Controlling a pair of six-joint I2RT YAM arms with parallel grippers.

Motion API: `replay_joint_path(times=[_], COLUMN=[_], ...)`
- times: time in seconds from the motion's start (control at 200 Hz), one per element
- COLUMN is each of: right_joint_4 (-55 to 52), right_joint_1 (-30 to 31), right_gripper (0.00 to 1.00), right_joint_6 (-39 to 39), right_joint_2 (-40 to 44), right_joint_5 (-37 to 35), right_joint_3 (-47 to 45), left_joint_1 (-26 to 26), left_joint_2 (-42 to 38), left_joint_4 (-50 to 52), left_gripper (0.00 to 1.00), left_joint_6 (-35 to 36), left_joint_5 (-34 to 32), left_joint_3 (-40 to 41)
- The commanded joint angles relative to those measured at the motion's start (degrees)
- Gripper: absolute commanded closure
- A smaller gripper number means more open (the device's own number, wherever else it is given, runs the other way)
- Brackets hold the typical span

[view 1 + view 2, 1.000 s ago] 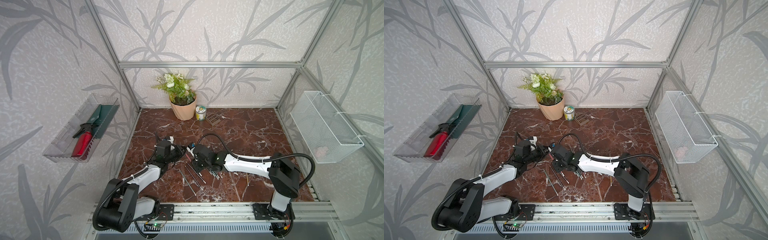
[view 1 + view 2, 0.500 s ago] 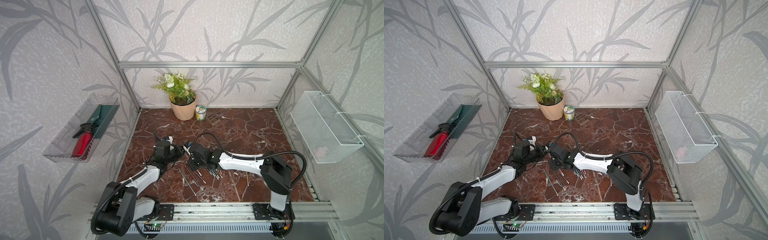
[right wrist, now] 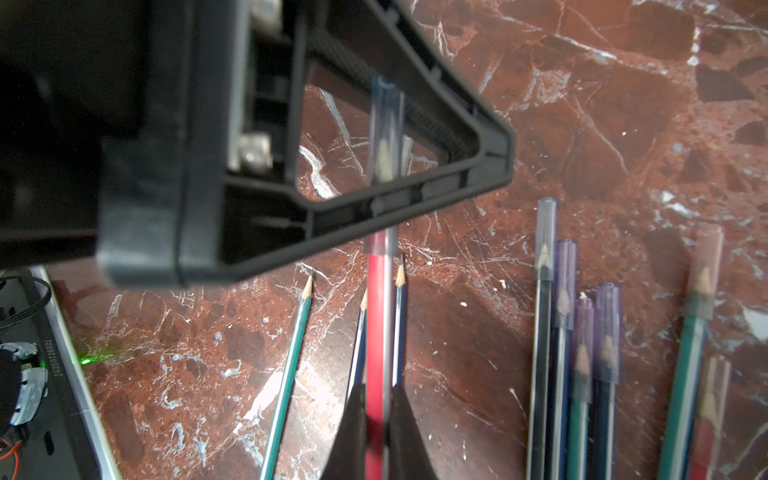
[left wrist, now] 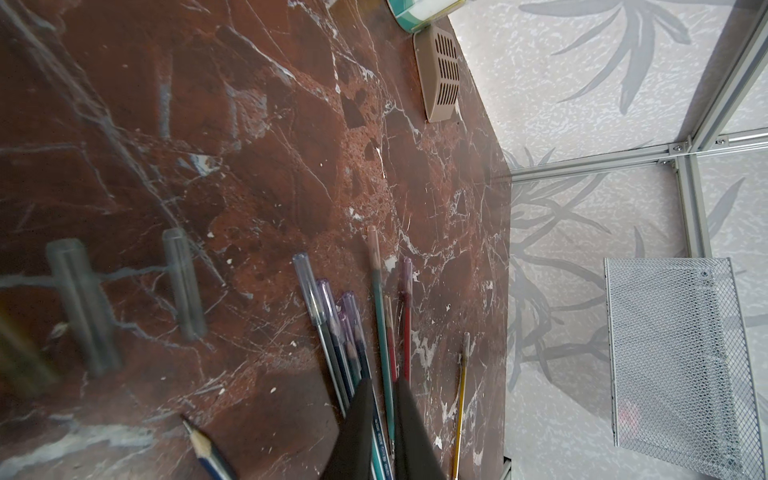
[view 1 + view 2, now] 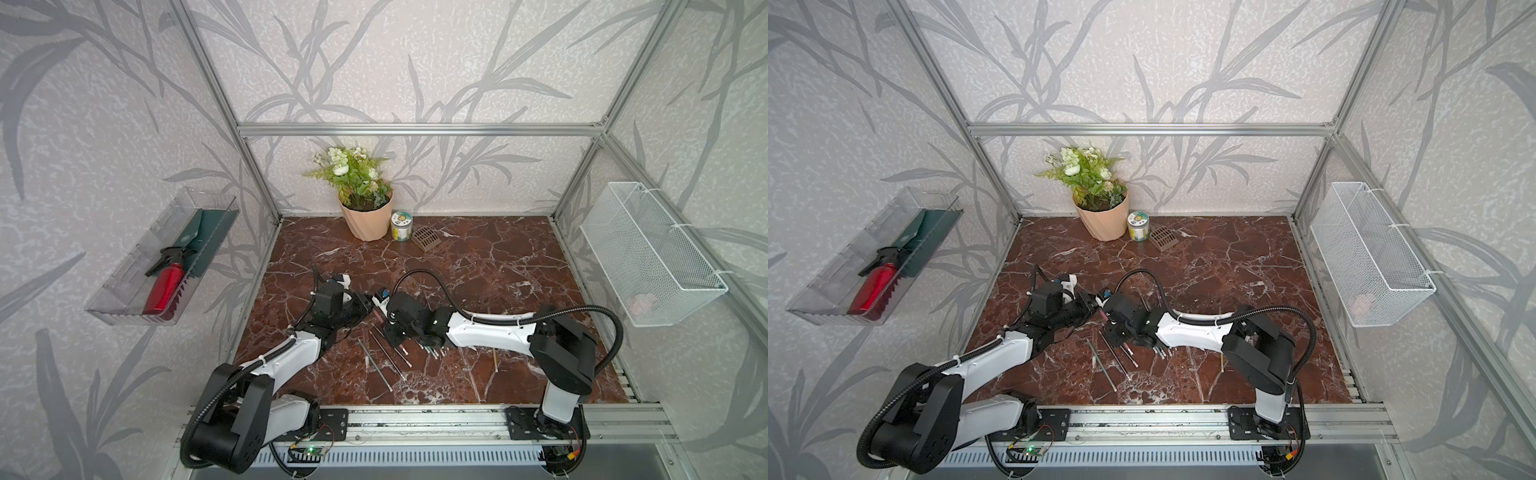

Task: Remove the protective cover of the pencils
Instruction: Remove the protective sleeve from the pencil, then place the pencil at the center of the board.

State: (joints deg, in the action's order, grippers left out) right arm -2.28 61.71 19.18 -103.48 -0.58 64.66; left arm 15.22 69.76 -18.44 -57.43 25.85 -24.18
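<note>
My right gripper (image 3: pixel 379 388) is shut on the barrel of a red pencil (image 3: pixel 376 316). The pencil's tip carries a translucent blue protective cover (image 3: pixel 385 124). This cover runs between the left gripper's fingers (image 3: pixel 415 199), which are shut on it. In both top views the left gripper (image 5: pixel 367 306) (image 5: pixel 1091 306) and the right gripper (image 5: pixel 377 316) (image 5: pixel 1103 314) meet tip to tip above the table's middle. Bare pencils (image 3: pixel 291 365) (image 5: pixel 384 359) lie under the held one. Several capped pencils (image 3: pixel 582 345) (image 4: pixel 332 316) lie beside them. The left gripper (image 4: pixel 383 384) shows only a narrow slit between its fingers.
Two blurred translucent tubes (image 4: pixel 79 307) (image 4: pixel 183 286) lie on the marble table (image 5: pixel 478 266). At the back stand a flower pot (image 5: pixel 368 222), a tin (image 5: pixel 401 226) and a brown vent cover (image 5: pixel 426 239). A wire basket (image 5: pixel 648 257) hangs on the right wall and a clear tray (image 5: pixel 137 282) on the left wall.
My right gripper has closed on the red pencil and its arm has shifted slightly left toward the left gripper. The left gripper has kept its hold and its place.
</note>
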Motion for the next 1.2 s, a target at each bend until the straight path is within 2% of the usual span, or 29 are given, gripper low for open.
replay_joint_path(times=[0.0, 0.27, 0.585, 0.71, 0.865, 1.195], right_joint_4=[-4.2, -1.8, -1.9, -3.9, -7.1, -10.1], right_joint_1=[0.6, 0.6, 0.5, -0.3, -2.7, -2.7], right_gripper=[1.0, 1.0, 1.0, 1.0, 1.0, 1.0], right_joint_6=[-1.0, -0.6, -0.2, 0.9, 2.0, 1.3], right_joint_2=[3.2, 5.4, 5.4, 3.5, 0.3, -5.2], right_joint_5=[0.0, -0.5, -1.2, -2.9, -0.7, 0.3], right_joint_3=[-3.4, -8.7, -9.2, -6.9, -3.4, 1.8], left_joint_1=[-1.5, -2.9, -6.1, -5.1, -3.2, -0.8], left_joint_2=[-0.7, -0.6, 0.1, 1.0, 3.1, 13.4], left_joint_4=[-2.8, -1.3, -0.7, -0.7, -1.2, -3.9], left_gripper=[1.0, 1.0, 1.0, 1.0, 1.0, 1.0], left_joint_6=[0.6, 1.6, 2.3, 2.2, 2.2, 1.3], left_joint_5=[-5.2, -7.8, -8.3, -6.0, -6.2, -2.7], left_joint_3=[-0.2, -1.3, -1.2, -2.2, -3.1, -7.5])
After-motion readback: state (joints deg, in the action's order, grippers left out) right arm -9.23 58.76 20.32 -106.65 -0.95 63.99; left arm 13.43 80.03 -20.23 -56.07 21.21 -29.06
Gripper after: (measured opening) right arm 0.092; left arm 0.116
